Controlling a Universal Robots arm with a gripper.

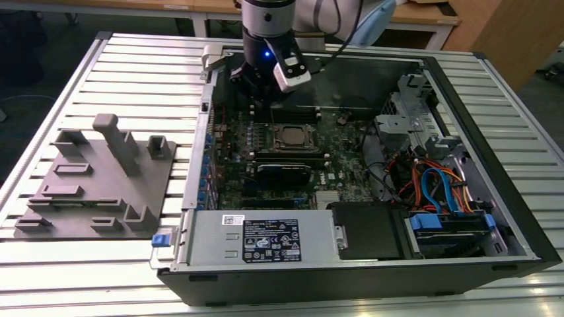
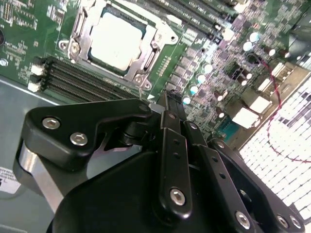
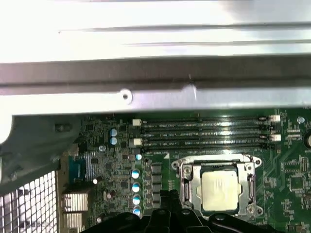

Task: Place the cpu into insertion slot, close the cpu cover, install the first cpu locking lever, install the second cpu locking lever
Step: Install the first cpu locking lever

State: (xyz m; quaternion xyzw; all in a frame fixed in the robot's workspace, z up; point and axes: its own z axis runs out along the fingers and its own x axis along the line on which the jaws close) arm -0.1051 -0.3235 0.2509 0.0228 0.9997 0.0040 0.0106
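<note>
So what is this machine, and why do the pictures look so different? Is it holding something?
It is a robot arm reaching into an open black computer case lying on a silver slatted metal table. One picture comes from a camera off to the side. The other two come from cameras riding on the arm's wrist, so they look past the black gripper at the green circuit board. The small square silver-grey chip already sits in place on the board, with a thin grey metal frame around it. The gripper hovers near the chip; it holds nothing. At the exterior view's left lies a grey plastic tray of holders.
</note>
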